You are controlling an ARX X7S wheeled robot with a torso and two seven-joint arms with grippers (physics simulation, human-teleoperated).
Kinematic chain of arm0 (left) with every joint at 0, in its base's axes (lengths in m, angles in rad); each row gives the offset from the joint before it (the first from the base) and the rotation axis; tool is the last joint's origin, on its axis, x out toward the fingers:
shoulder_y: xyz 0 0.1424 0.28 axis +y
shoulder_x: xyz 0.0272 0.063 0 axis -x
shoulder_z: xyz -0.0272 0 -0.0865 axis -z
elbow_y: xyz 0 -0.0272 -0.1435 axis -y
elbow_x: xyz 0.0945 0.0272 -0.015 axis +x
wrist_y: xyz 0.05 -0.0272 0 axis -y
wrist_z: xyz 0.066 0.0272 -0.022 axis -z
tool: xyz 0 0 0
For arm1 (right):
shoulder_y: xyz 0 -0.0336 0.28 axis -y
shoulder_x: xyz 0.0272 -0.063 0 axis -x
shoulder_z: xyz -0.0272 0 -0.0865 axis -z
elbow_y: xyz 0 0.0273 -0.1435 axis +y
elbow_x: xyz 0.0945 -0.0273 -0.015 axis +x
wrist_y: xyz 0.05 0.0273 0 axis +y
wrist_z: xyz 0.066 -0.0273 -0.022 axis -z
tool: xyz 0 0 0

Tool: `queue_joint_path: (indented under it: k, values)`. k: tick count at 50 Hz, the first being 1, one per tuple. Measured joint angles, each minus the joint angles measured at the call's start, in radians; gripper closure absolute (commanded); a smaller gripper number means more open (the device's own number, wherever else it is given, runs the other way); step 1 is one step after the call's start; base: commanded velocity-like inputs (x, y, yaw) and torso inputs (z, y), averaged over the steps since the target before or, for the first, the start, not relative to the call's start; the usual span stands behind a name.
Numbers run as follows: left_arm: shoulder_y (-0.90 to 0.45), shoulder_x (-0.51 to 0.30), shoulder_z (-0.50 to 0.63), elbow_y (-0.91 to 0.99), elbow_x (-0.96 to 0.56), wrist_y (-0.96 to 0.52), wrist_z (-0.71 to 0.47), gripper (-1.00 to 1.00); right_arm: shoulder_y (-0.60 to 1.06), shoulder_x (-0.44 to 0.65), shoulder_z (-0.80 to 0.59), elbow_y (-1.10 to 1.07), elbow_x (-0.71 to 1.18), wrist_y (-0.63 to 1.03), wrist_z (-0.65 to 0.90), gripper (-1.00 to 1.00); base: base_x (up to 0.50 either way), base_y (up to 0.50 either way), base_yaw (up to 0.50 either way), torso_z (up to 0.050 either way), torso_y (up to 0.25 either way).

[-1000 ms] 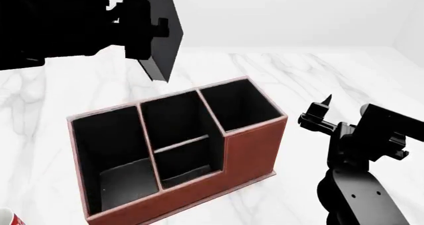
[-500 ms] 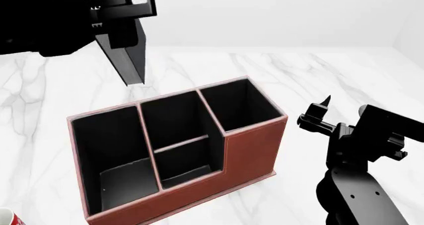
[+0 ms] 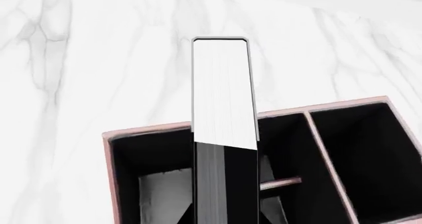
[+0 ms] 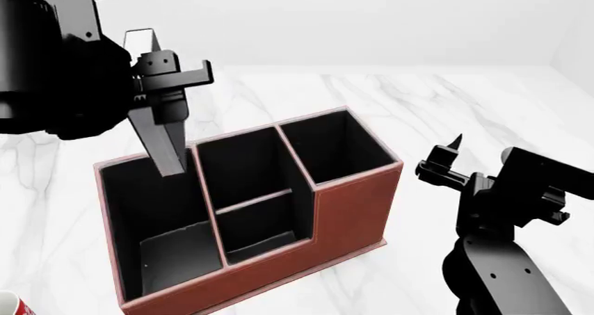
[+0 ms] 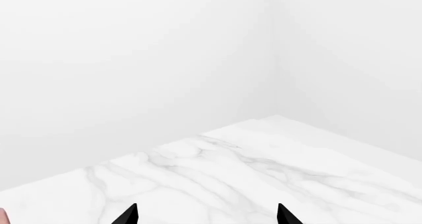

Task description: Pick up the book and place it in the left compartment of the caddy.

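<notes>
We had the book (image 4: 163,142) pinched in our left gripper (image 4: 160,85), hanging on end at upper left, its lower end just over the left compartment (image 4: 160,217) of the caddy (image 4: 348,211). Lowering and release remained. Our right gripper (image 4: 444,163) idled at right, tips spread, empty. A mug (image 4: 11,305) sat lower left, clear of the path.

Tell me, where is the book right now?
In the head view the book hangs upright in the left gripper at the left, its lower end just above the caddy's left compartment.
</notes>
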Motion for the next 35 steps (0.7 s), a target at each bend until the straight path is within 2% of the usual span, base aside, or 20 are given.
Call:
queue_joint_path:
  k: [15,35]
  values:
    - [0.032,-0.023,0.109,0.052,-0.008,0.060,0.004,1.00,0.000,0.002,-0.007,0.002,0.003,-0.003,0.003,-1.00,0.00,0.00,0.00,0.001,0.001]
    - [0.056,-0.033,0.192,0.075,-0.002,0.089,0.033,1.00,-0.001,0.007,-0.013,0.001,0.010,-0.003,0.008,-1.00,0.00,0.00,0.00,0.000,0.001]
